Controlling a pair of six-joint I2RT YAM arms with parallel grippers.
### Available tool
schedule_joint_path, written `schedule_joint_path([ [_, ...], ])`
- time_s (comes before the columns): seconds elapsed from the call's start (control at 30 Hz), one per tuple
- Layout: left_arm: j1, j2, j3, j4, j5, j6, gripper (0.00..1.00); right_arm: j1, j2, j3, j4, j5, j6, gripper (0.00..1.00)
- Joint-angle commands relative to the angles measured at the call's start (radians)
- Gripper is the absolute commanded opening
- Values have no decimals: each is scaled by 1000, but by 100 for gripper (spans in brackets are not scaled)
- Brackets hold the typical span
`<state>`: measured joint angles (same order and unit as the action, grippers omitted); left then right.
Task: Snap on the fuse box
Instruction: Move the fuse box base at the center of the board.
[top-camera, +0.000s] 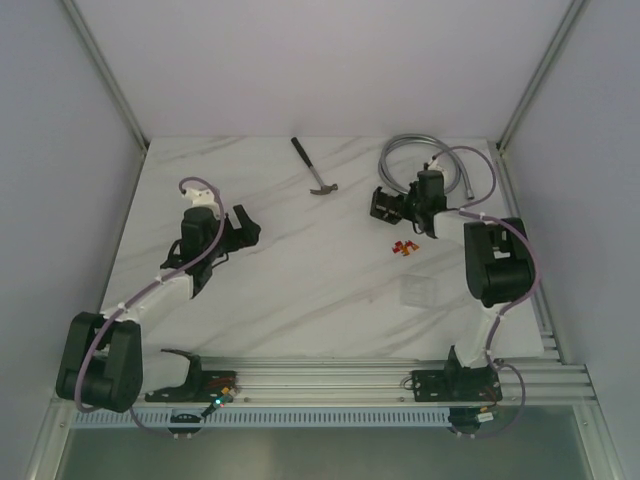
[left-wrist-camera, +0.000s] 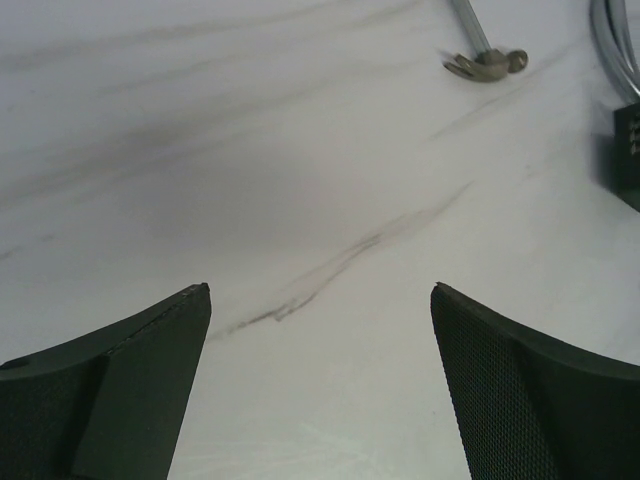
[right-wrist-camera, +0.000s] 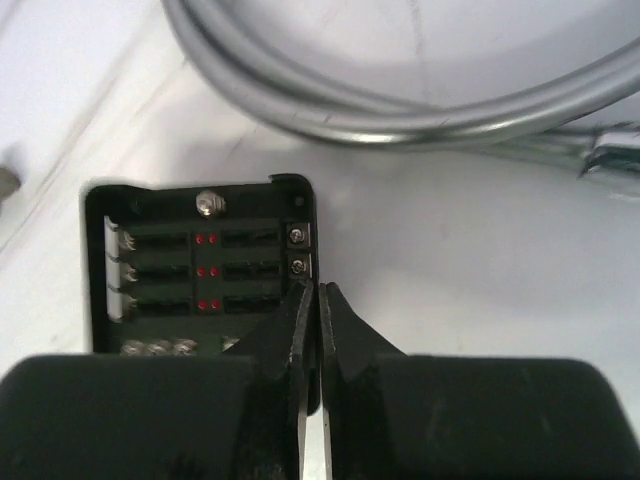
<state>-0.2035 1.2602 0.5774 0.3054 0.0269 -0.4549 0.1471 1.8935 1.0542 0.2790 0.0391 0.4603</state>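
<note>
1. Right gripper (right-wrist-camera: 316, 292) has its fingers drawn together, apparently on the right wall of the fuse box (right-wrist-camera: 200, 270), which lies open-faced on the table (right-wrist-camera: 450, 260) beside a grey hose (right-wrist-camera: 400, 120).
2. Left gripper (left-wrist-camera: 320, 300) hangs with its fingers wide apart, holding nothing.
3. The step in hand looks like moving the box. Next, the clear cover (top-camera: 418, 290), well apart, must be brought over and squared before pressing.

A white marble-patterned desk (top-camera: 300, 290) with faint grey veins fills the enclosure. Plain pale matte walls (top-camera: 320, 60) close it in ahead of the left fingers (left-wrist-camera: 130, 390) and on either side, joined by slim aluminium corner posts (top-camera: 105, 70). A grooved aluminium rail (top-camera: 330, 380) runs along the near edge. Light is soft and even, with a dim shadow ahead of those fingers.
</note>
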Motion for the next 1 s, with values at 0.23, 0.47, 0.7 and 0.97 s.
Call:
schedule_joint_path([
  [0.23, -80, -131, -22, -92, 57, -44, 100, 166, -80, -40, -162, -138, -248, 0],
  [0.47, -117, -194, -70, -121, 58, -87, 100, 397, -110, -28, -224, -195, -470, 0],
  [0.7, -133, -221, -117, -129, 67, -125, 100, 530, -61, 25, -254, -244, -629, 0],
  [0.97, -183, -156, -102, -120, 82, -125, 100, 548, -86, 61, -260, -162, -584, 32],
])
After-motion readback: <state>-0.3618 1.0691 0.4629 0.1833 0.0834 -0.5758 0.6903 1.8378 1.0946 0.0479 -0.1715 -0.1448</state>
